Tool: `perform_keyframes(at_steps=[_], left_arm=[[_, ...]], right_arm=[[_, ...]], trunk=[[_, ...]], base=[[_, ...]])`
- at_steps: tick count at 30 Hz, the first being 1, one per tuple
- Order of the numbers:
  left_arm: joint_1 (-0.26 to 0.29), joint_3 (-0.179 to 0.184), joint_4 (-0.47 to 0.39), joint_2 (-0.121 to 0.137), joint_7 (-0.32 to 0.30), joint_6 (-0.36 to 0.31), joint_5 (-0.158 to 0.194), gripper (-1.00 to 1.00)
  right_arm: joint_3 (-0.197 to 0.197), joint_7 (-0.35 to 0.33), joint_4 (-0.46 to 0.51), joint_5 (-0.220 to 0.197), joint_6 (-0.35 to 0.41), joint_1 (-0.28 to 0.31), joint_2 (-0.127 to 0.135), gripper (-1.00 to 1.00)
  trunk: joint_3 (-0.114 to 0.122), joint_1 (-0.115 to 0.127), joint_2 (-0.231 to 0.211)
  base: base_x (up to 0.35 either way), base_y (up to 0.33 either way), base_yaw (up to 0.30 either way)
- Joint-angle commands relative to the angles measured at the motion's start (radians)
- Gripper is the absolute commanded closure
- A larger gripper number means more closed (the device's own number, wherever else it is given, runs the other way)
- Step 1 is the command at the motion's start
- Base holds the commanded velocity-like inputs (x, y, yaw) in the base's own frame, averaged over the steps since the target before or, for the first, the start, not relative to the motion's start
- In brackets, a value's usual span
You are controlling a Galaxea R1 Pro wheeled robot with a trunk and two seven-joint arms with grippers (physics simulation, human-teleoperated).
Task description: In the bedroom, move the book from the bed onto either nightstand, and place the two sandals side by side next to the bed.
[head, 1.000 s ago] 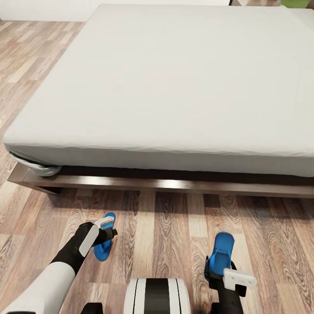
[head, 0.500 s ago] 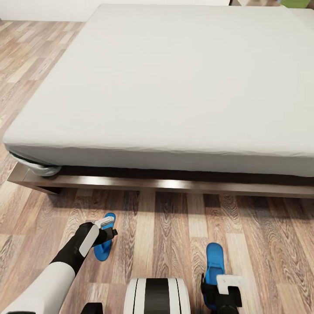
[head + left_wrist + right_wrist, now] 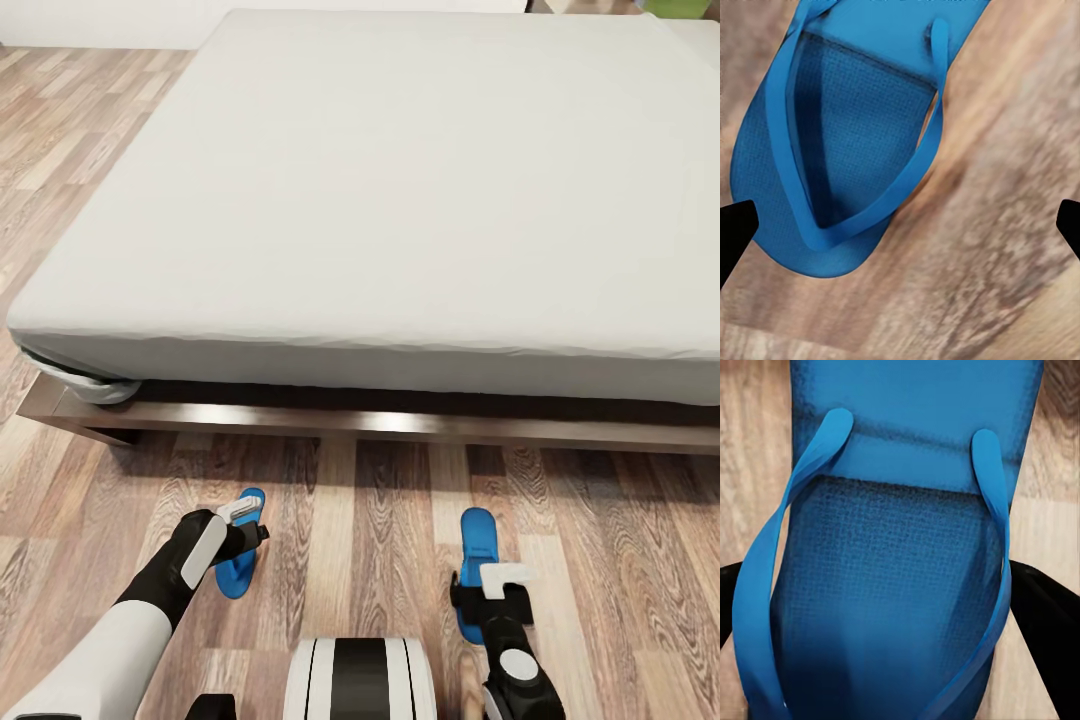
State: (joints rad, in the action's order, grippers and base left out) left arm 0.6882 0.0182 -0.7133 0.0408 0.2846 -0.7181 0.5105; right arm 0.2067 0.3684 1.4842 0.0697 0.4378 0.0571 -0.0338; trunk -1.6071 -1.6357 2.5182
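Note:
The bed (image 3: 400, 200), with a pale mattress on a dark wooden frame (image 3: 400, 425), spreads across the upper head view. Two blue sandals are on the plank floor in front of it. My left gripper (image 3: 245, 545) hovers over the left sandal (image 3: 238, 578); in the left wrist view that sandal (image 3: 840, 150) lies flat on the floor, and the gripper (image 3: 900, 225) is open with its black fingertips (image 3: 735, 229) wide apart. My right gripper (image 3: 472, 600) is shut on the right sandal (image 3: 478, 535). Its black fingers (image 3: 1046, 619) press the sides of this sandal (image 3: 892, 585). The book and nightstand are out of view.
Wood-plank floor (image 3: 380, 520) runs between the bed frame and my base (image 3: 360, 680), with about two hand-widths of floor between the sandals. A crumpled sheet corner (image 3: 90, 385) hangs at the bed's near left corner. More floor lies left of the bed (image 3: 70, 150).
My right gripper has carried its sandal to the left, closer to the other sandal, and a little toward the bed. The left arm and left sandal have stayed put.

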Motion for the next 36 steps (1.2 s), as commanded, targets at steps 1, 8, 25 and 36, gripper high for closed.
perform_keyframes(at_steps=[1, 8, 25, 36], left_arm=[[0.0, 0.002, -0.002, 0.001, 0.008, -0.003, 0.01, -1.0], [0.0, 0.002, -0.004, 0.001, 0.008, -0.003, 0.01, -1.0], [-0.077, -0.001, -0.257, 0.035, 0.011, -0.02, 0.009, -1.0], [-0.17, -0.003, -0.43, 0.097, 0.011, -0.11, 0.01, -1.0]], right_arm=[[0.0, 0.003, -0.02, 0.004, 0.01, 0.021, 0.0, 1.0], [-0.002, 0.005, -0.165, -0.009, 0.007, 0.127, 0.0, 1.0], [-0.001, -0.006, -0.337, -0.155, 0.013, 0.228, 0.0, 1.0], [-0.001, 0.004, -0.331, -0.153, 0.022, 0.228, -0.001, 1.0]], trunk=[[-0.001, 0.0, 0.0], [-0.001, 0.0, 0.0], [-0.001, 0.0, 0.0], [-0.001, 0.0, 0.0]], base=[[0.0, 0.0, 0.0], [0.0, 0.0, 0.0], [0.0, 0.0, 0.0], [0.0, 0.0, 0.0]])
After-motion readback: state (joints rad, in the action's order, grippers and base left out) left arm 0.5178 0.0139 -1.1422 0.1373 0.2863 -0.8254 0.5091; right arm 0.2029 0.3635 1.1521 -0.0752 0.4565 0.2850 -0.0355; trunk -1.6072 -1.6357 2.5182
